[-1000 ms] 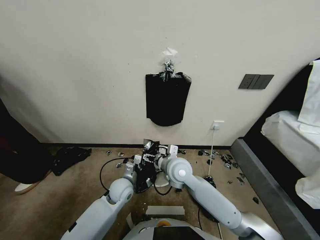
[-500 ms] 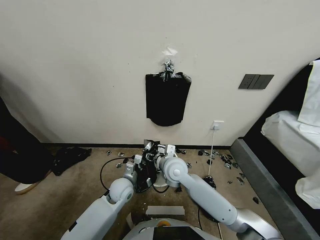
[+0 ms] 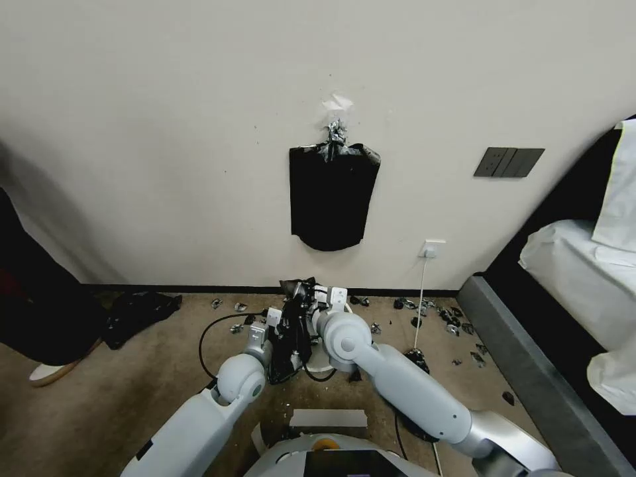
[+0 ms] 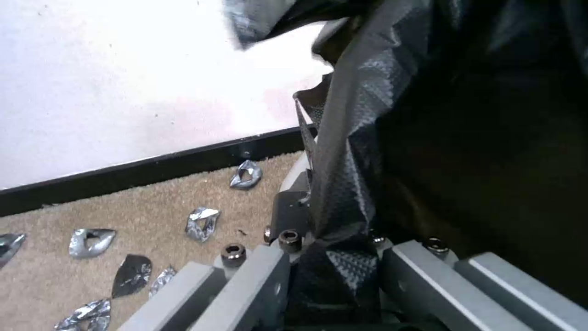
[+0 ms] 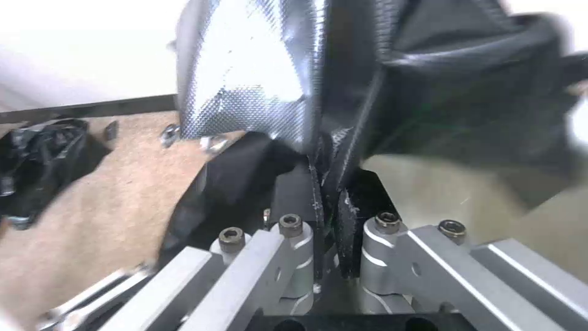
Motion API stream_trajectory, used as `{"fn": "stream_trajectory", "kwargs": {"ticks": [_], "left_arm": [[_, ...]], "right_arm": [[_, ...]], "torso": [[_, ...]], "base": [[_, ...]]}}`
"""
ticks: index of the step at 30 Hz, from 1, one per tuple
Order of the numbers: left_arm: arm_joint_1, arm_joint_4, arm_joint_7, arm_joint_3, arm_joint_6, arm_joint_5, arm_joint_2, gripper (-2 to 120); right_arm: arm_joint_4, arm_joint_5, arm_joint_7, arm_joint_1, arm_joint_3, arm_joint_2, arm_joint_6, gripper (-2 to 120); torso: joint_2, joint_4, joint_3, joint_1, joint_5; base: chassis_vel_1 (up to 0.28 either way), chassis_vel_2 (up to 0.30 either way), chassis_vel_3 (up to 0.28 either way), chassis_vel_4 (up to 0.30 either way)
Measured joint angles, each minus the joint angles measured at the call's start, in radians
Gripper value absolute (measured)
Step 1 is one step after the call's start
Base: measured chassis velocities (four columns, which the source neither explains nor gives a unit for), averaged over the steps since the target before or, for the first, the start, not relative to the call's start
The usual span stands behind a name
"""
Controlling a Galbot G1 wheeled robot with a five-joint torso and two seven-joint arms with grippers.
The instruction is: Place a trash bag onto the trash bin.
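Both pincers, left gripper [image 4: 334, 271] and right gripper [image 5: 328, 216], are clamped on the trash bag [image 3: 291, 334], which hangs between them just above the trash bin [image 3: 324, 361]; mouth not yet over the rim.

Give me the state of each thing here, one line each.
trash bag: held up between both grippers, not yet over the bin.
trash bin: standing on the carpet, mostly hidden.
left gripper: shut on the bag.
right gripper: shut on the bag.
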Motion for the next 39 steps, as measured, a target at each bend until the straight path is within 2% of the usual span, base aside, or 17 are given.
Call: {"fn": "stream_trajectory", "kwargs": {"ticks": [10, 16, 29, 34, 35, 39], "left_arm": [[0.013, 0.000, 0.011, -0.022, -0.021, 0.001, 0.004, 0], [0.026, 0.002, 0.031, -0.036, -0.042, 0.001, 0.009, 0], [0.032, 0.028, 0.029, -0.046, -0.066, 0.004, 0.002, 0], [0.032, 0.035, 0.031, -0.046, -0.076, 0.000, -0.006, 0], [0.030, 0.036, 0.032, -0.046, -0.081, -0.001, -0.007, 0], [0.031, 0.037, 0.031, -0.047, -0.081, -0.007, -0.008, 0]], "right_arm": [[-0.010, 0.031, -0.013, 0.068, 0.008, -0.058, -0.007, 7], [-0.006, 0.058, -0.034, 0.085, 0.049, -0.115, -0.011, 7], [0.006, 0.065, -0.055, 0.057, 0.133, -0.184, -0.011, 7], [0.013, 0.069, -0.060, 0.035, 0.145, -0.189, -0.014, 7], [0.013, 0.069, -0.062, 0.029, 0.146, -0.191, -0.016, 7], [0.014, 0.066, -0.070, 0.010, 0.152, -0.195, -0.019, 7]], "torso": [[0.000, 0.0003, 0.000, 0.000, 0.0000], [0.000, 0.0002, 0.000, 0.000, 0.0001], [0.000, 0.0004, 0.000, 0.000, 0.0001], [0.000, 0.0006, 0.000, 0.000, 0.0001], [0.000, -0.0003, 0.000, 0.000, -0.0005], [0.000, 0.0001, 0.000, 0.000, 0.0001]], "base": [[0.000, 0.000, 0.000, 0.000], [0.000, 0.000, 0.000, 0.000], [0.000, 0.000, 0.000, 0.000], [0.000, 0.000, 0.000, 0.000], [0.000, 0.000, 0.000, 0.000], [0.000, 0.000, 0.000, 0.000]]}}
